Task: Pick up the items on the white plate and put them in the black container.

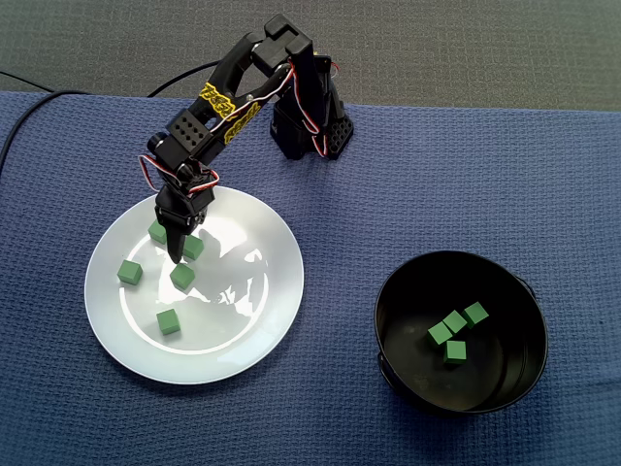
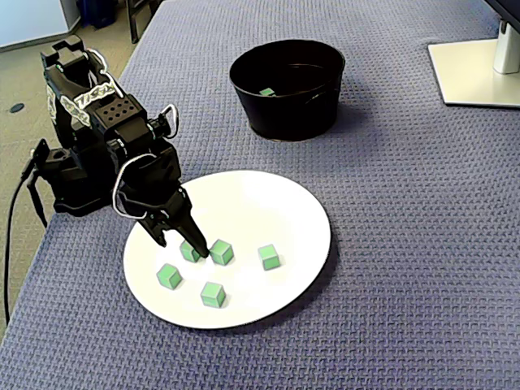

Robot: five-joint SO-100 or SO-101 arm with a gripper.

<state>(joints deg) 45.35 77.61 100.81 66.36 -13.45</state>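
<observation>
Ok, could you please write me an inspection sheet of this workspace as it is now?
Surface: blue woven cloth covers the table and lies flat.
Job's things: white plate carries five green cubes; black container holds a few stored cubes.
Clutter: nothing seen.
Grippers: gripper points down at the plate among the cubes, jaws apart; contact with a cube cannot be told.
Cables: black cable hangs off the table edge beside the arm base.
Surroundings: pale stand base on the cloth; grey floor beyond.
</observation>
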